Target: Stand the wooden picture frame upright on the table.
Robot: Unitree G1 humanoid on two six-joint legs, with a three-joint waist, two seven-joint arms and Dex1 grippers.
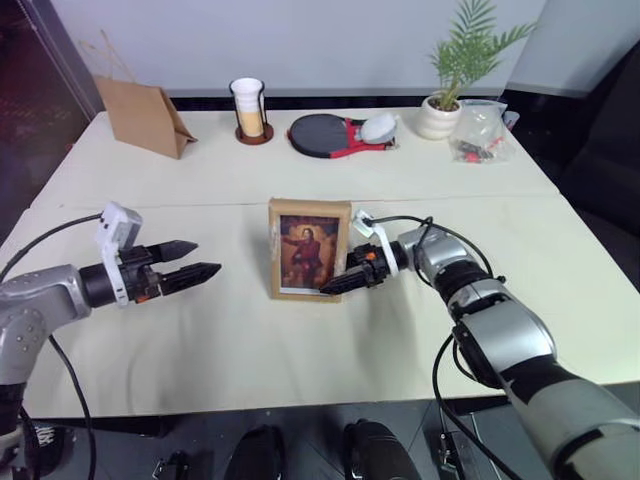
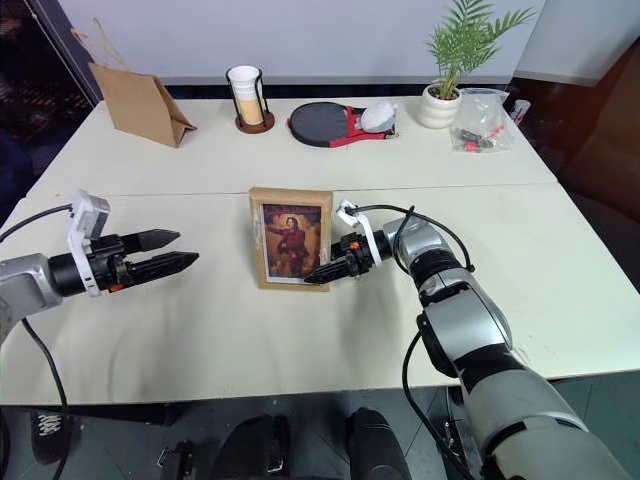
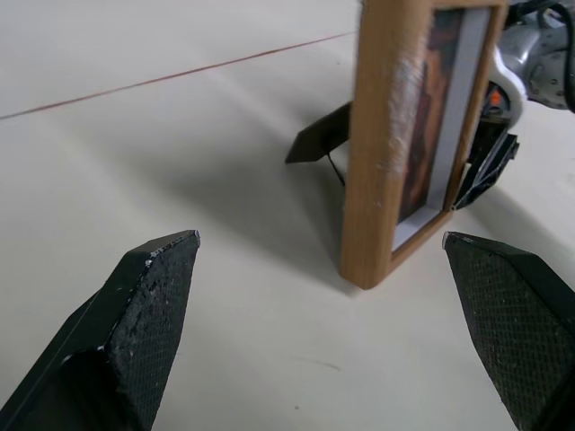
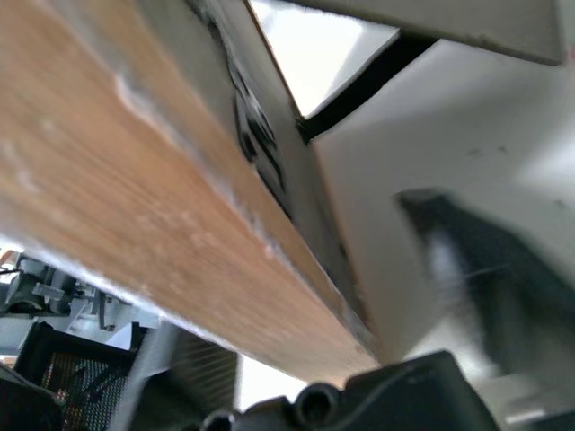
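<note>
Left gripper (image 1: 200, 260) jaws apart, clear of wooden picture frame (image 1: 308, 248); right gripper (image 1: 335, 284) jaws unclear beside it; withdraw right slowly, avoid nudging frame on table (image 1: 250, 350).

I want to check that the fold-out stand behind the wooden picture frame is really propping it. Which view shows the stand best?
The left wrist view: the dark stand juts out behind the wooden picture frame onto the table. The eye views show the frame's painted front; the right wrist view shows its wooden edge and grey backing close up.

Wooden picture frame (image 2: 291, 239) upright mid-table (image 2: 200, 320); right gripper (image 2: 322, 272) at its lower right corner, possibly touching; left gripper (image 2: 170, 252) apart, fingers spread.
</note>
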